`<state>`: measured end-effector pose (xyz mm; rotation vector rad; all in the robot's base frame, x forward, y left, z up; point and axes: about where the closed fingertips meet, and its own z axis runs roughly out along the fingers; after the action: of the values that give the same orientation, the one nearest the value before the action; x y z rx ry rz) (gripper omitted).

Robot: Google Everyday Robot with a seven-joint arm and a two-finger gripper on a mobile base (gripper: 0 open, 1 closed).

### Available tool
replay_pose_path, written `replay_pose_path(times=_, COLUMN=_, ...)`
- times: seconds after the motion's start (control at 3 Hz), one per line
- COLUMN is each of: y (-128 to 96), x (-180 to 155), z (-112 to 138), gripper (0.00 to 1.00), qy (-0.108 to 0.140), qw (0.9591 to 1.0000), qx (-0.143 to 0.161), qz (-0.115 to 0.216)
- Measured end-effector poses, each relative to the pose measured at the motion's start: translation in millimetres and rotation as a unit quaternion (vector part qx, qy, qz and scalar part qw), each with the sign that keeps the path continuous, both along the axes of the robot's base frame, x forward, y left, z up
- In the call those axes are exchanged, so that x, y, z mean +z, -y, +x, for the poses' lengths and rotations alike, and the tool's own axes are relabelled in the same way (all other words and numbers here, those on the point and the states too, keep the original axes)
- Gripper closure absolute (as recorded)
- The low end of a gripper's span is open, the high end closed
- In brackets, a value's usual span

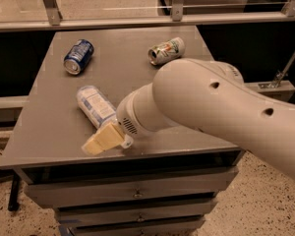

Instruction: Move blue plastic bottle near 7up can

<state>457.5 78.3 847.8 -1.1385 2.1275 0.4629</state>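
Observation:
The blue plastic bottle [94, 105] lies on its side on the grey table [44, 132], at the front left, with its white cap [127, 142] pointing to the front right. My gripper [103, 138] is a tan piece at the end of the big white arm [201, 107]. It sits low at the bottle's cap end, on its near side. The 7up can [166, 50] lies on its side at the back right of the table, well apart from the bottle.
A dark blue can [79, 56] lies on its side at the back left. A glass rail with metal posts [173, 4] runs behind the table. Drawers [137, 194] sit below the front edge. The arm hides the table's right front part.

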Motion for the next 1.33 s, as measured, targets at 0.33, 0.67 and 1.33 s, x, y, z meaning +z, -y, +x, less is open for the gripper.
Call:
replay_pose_path(times=0.33, y=-13, x=-5, z=4, gripper=0.18, qy=-0.005, qw=0.9999, qx=-0.002, qz=0.016)
replay_pose_path(times=0.67, y=-22, x=-6, z=7, gripper=0.41, qy=-0.012, qw=0.9995, qx=-0.007, qz=0.027)
replay_pose_path(times=1.33, y=-4, x=-4, z=14, gripper=0.88, qy=-0.018, qw=0.9992, qx=-0.030, qz=0.018)
